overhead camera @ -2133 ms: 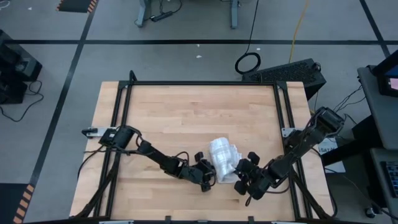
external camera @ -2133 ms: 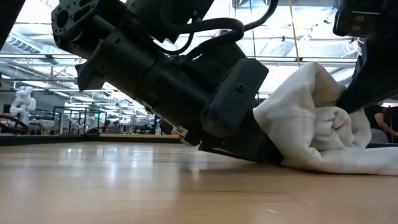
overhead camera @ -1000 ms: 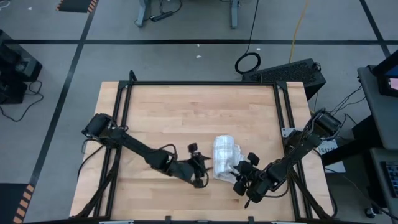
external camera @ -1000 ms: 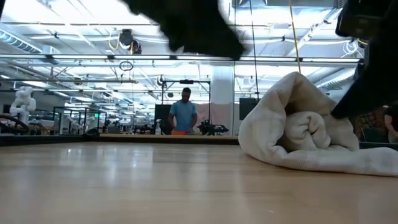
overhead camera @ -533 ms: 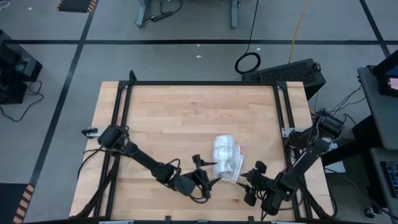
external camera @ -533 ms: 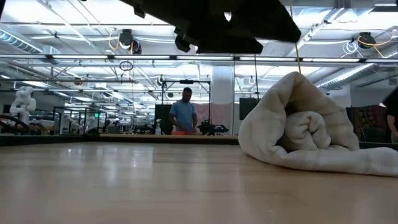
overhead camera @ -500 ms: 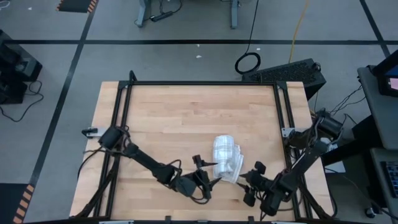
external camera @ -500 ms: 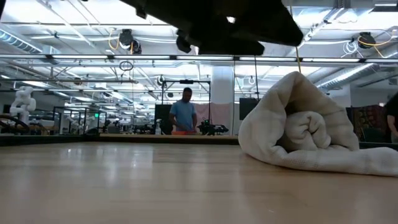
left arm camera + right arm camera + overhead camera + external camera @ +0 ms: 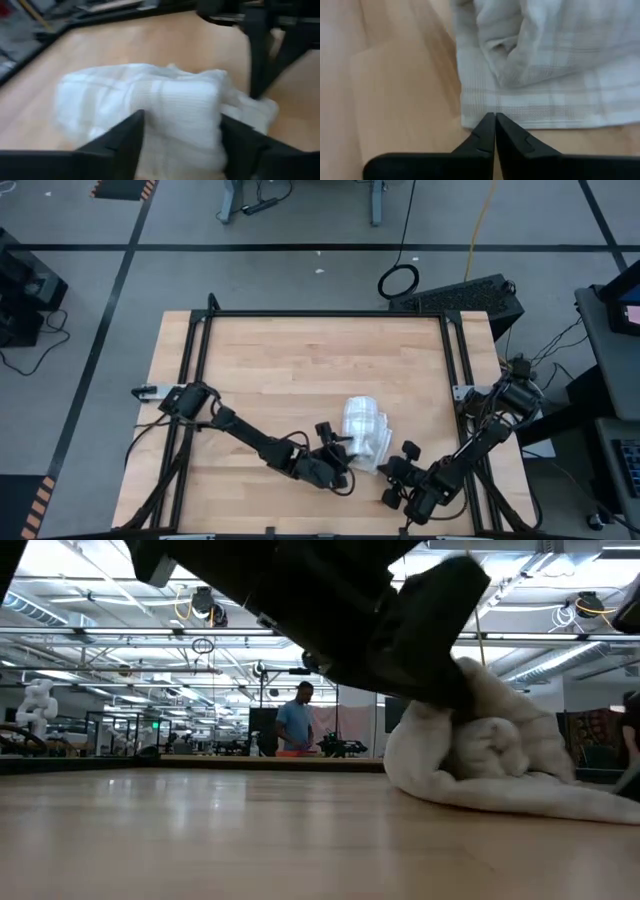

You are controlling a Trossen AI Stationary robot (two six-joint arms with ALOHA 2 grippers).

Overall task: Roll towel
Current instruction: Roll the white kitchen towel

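Note:
The white plaid towel [image 9: 364, 428] lies loosely rolled on the wooden table's near right part, and its loose flat end [image 9: 560, 802] is spread on the tabletop. My left gripper [image 9: 343, 452] is open at the roll's left side. In the left wrist view [image 9: 182, 135] its two fingers stand on either side of the roll's end [image 9: 170, 107]. My right gripper [image 9: 388, 470] is shut at the towel's near right. In the right wrist view [image 9: 495, 117] its tips are at the hem of the flat end [image 9: 520, 112]. My left gripper comes at the roll's left end slanting down from the table's left, its open fingers [image 9: 131, 132] beside the cloth; I cannot tell whether they touch it. My right gripper has its shut tips at the flat end's hem [image 9: 496, 109]; I cannot tell whether they touch it.
Black frame rails [image 9: 198, 380] run along the table's left, right [image 9: 455, 370] and far sides. Bare wood [image 9: 300, 360] lies beyond and left of the towel. A person [image 9: 298, 725] stands far off in the room behind.
My left gripper has come down and gone right toward the roll, still open, after being raised clear of it. My right gripper drew back from the towel toward the near right edge, then came a little way back. The roll has stayed where it was.

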